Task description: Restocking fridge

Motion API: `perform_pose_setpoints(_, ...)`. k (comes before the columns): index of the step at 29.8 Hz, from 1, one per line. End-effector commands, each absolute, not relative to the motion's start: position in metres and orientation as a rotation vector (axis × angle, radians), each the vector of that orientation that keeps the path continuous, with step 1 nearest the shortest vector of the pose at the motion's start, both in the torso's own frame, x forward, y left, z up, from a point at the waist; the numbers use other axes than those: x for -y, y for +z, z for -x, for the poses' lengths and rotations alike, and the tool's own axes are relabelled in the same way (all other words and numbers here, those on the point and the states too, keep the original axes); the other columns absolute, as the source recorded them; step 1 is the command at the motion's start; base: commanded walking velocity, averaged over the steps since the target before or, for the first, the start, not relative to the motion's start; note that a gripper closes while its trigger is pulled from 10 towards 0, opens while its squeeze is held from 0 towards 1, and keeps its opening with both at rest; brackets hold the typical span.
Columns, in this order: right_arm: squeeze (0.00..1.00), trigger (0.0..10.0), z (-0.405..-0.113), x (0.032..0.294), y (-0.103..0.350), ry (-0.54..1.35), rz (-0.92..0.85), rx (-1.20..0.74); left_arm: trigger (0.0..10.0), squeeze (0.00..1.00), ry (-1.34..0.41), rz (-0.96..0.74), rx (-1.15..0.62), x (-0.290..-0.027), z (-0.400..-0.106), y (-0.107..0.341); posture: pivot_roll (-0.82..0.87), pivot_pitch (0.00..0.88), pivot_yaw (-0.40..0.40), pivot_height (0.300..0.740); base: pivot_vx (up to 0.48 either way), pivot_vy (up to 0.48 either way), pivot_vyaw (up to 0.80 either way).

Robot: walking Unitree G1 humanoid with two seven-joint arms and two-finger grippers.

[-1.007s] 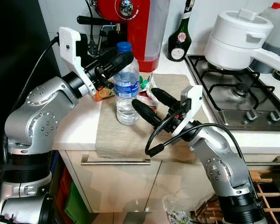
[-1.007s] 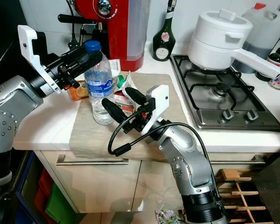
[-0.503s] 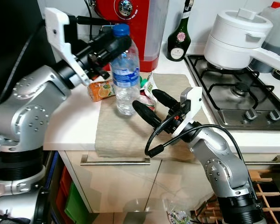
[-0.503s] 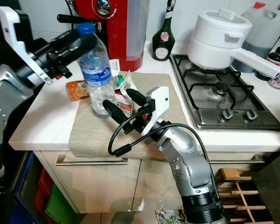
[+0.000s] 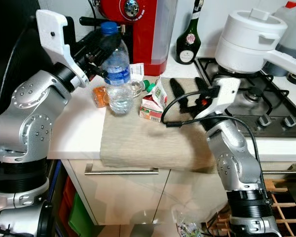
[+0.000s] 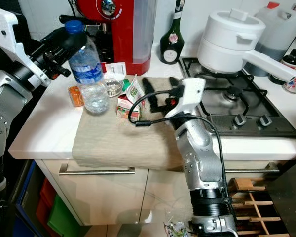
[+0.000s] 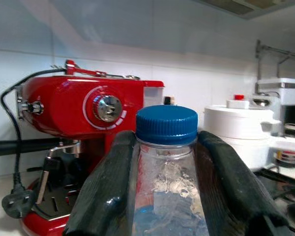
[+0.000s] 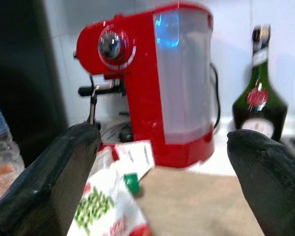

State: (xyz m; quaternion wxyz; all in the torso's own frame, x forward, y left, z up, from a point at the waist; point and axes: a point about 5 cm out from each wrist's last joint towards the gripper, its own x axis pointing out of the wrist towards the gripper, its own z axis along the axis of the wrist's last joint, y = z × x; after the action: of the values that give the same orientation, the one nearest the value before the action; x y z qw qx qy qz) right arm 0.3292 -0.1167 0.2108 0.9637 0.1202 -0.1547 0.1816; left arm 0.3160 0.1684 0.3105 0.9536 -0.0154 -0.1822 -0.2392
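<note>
The clear plastic water bottle with a blue cap [image 5: 116, 69] is in the upper left of the head views, held above the white counter [image 5: 81, 133] at the left edge of the beige cloth mat [image 5: 148, 138]. The left gripper [image 5: 102, 45] has its two black fingers clamped on the neck of the bottle, one finger on each side just below the cap, as the left wrist view shows it [image 7: 167, 162]. Behind the bottle stands the red coffee machine [image 5: 143, 24]. Just beside the bottle's base, on the counter, lies a small orange packet [image 5: 99, 96].

The right gripper [image 5: 190, 91] is in the middle of the frame, above the mat, with its fingers wide apart and holding nothing. Near it, on the mat, is a small white and red carton with green print [image 5: 153, 101]. To the right is the gas hob [image 5: 251, 106] with a white pot [image 5: 249, 34] on it, and a dark green glass bottle [image 5: 187, 37] stands by the wall.
</note>
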Motion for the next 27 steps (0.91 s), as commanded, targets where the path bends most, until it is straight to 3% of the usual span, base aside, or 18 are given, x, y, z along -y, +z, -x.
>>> perform_pose_setpoints(1,0.0,10.0,-0.3314,0.1184,0.217,0.334,-0.219,0.351,10.0,0.0,-0.455,0.025,0.438,-0.1669,-0.3145,0.324,-0.03,0.0,-0.004,0.74,-0.289,0.0,0.0)
perform_pose_setpoints(27,0.0,10.0,-0.3355,0.115,0.2131,0.293,-0.2,0.372,10.0,0.0,-0.385,0.001,0.483,-0.1661,-0.3199,0.3267,-0.03,0.0,-0.004,0.74,-0.446,0.0,0.0)
